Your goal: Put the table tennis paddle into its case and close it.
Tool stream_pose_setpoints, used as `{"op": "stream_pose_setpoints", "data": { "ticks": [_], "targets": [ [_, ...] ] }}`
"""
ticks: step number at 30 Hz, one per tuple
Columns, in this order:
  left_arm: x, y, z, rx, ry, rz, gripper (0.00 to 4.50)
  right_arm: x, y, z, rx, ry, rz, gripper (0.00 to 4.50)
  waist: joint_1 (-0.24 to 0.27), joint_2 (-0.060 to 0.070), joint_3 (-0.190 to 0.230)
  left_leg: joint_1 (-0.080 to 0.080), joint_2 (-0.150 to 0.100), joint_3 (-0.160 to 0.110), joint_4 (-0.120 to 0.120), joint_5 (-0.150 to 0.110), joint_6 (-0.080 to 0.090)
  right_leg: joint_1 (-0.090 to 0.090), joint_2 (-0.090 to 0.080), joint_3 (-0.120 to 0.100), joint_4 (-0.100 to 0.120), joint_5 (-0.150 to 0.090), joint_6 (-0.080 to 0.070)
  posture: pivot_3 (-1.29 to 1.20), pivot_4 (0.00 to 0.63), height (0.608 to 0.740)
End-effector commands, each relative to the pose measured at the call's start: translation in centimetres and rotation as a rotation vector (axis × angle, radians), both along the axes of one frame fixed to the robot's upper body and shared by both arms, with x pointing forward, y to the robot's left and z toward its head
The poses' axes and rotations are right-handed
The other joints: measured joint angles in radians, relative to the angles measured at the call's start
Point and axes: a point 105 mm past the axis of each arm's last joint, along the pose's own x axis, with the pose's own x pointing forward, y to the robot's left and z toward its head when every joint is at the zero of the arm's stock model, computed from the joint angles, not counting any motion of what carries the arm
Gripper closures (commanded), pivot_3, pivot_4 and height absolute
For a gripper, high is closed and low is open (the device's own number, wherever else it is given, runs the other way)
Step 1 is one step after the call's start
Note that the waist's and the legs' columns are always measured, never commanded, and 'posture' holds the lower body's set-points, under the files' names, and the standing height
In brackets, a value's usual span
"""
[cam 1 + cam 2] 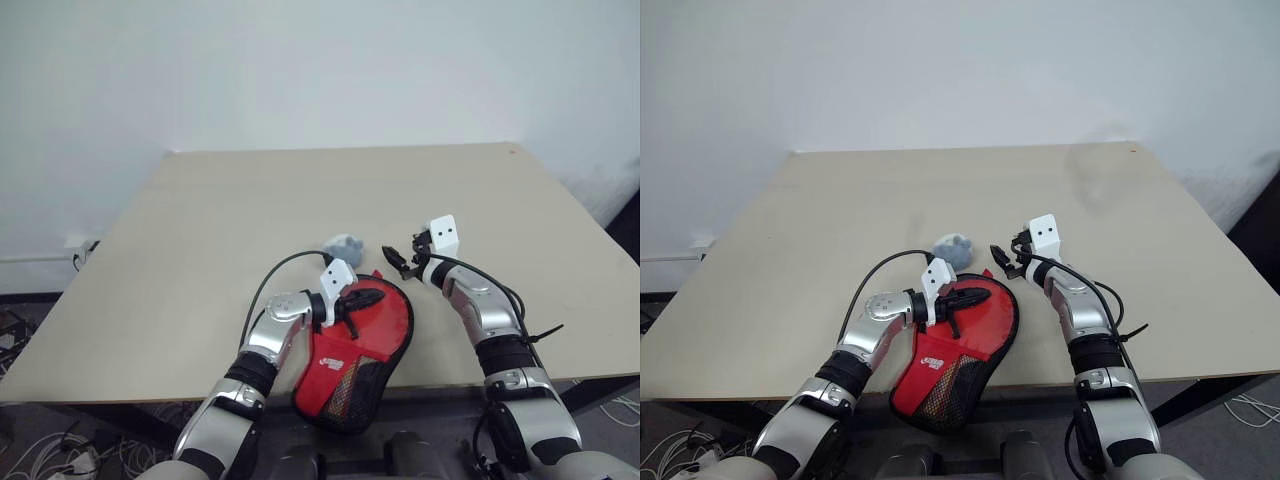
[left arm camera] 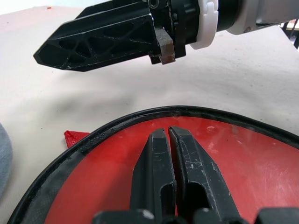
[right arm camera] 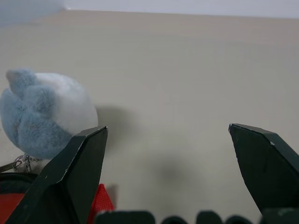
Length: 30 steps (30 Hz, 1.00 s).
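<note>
The case (image 1: 345,400) lies at the table's near edge, its mesh end hanging over the edge. The table tennis paddle (image 1: 388,325) sits inside it, its red face showing through the clear window (image 2: 261,158). My left gripper (image 1: 375,297) is shut, lying flat over the window, tips close to the case's black rim (image 2: 140,116), with nothing seen between them. My right gripper (image 1: 393,262) is open just past the case's far edge, holding nothing. The grey-blue puff (image 3: 44,112) lies beside one of its fingers (image 3: 74,172). I cannot tell whether the zip is open or shut.
The beige table (image 1: 300,200) stretches wide and bare beyond the case, with a white wall behind it. A small red corner (image 2: 74,137) pokes out from under the case's rim near the puff. Cables lie on the floor at the left.
</note>
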Motion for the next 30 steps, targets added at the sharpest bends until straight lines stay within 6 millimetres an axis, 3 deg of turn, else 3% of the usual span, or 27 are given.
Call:
{"op": "stream_pose_setpoints", "data": {
  "ticks": [1,24,30],
  "targets": [
    [-0.8,0.8,-2.7,0.088,0.094,0.005,4.47,0.6,0.6,3.3,0.007,-0.1,0.032,0.0,0.0,0.0,0.0,0.0,0.0,0.0,0.0,0.0,0.0,0.0,0.0,0.0,0.0,0.0,0.0,0.0,0.0,0.74],
    [-1.4,1.9,-2.7,0.248,0.11,-0.097,4.47,0.5,1.0,3.9,-0.005,-0.101,0.079,0.0,-0.002,0.001,0.0,0.001,0.005,-0.001,-0.004,0.0,0.0,-0.002,0.007,0.001,0.0,0.0,0.0,0.0,0.0,0.74],
    [-1.6,2.5,-2.9,0.308,0.109,-0.124,4.47,-0.1,1.6,4.5,0.044,-0.068,0.158,0.0,-0.002,0.001,0.0,0.001,0.006,-0.001,-0.005,0.0,0.0,-0.002,0.008,0.002,0.0,0.0,0.0,0.0,0.0,0.74]
  ]
}}
